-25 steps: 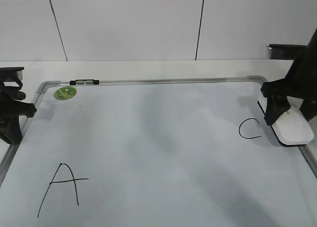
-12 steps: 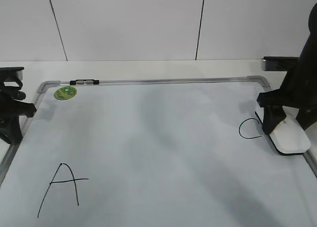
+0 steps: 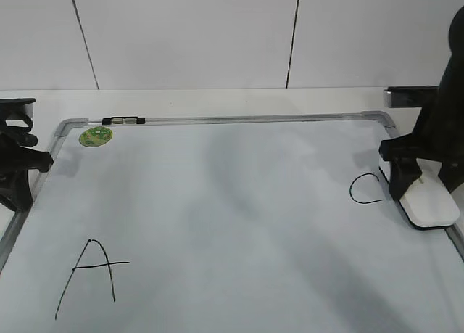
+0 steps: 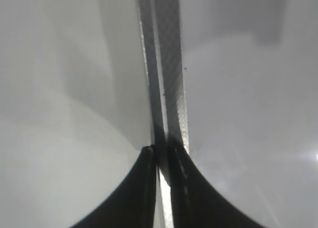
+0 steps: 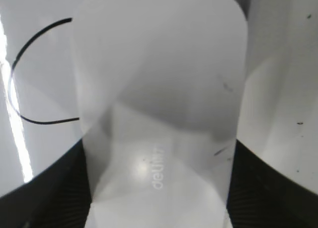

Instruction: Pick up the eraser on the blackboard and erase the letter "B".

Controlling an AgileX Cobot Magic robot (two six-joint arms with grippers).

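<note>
Nearest, at the left of the blackboard (image 3: pixel 232 224), stands the letter A (image 3: pixel 90 275). Farther back on the right, the eraser (image 3: pixel 428 202) lies flat on the board by its right frame, just right of the letter C (image 3: pixel 365 188). The right gripper (image 3: pixel 424 175) is clenched on the eraser's sides. At the board's left edge, the left gripper (image 3: pixel 18 166) is pressed closed, holding nothing. A green sticker (image 3: pixel 95 136) marks the far left corner.
</note>
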